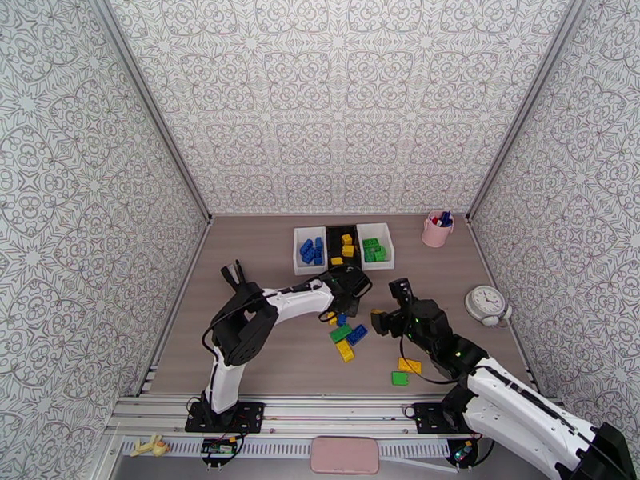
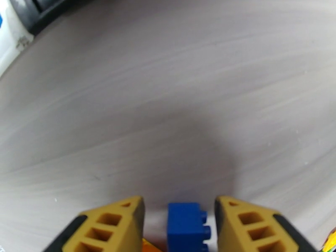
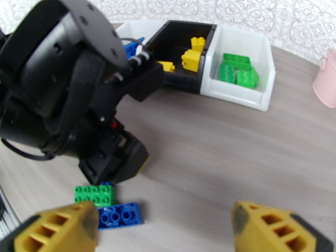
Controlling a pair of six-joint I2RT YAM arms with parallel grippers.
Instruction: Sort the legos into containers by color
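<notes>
Left wrist view, left gripper (image 2: 178,204) at lower centre, jaws part-open astride a blue lego (image 2: 185,227), slim gaps both sides, right gripper (image 3: 163,215) wide open, empty

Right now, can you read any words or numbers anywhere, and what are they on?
There are no words or numbers that can be read.
The clock: marks on its face, too small to read.
The blue lego: its studs are too blurred to show any lettering.
</notes>
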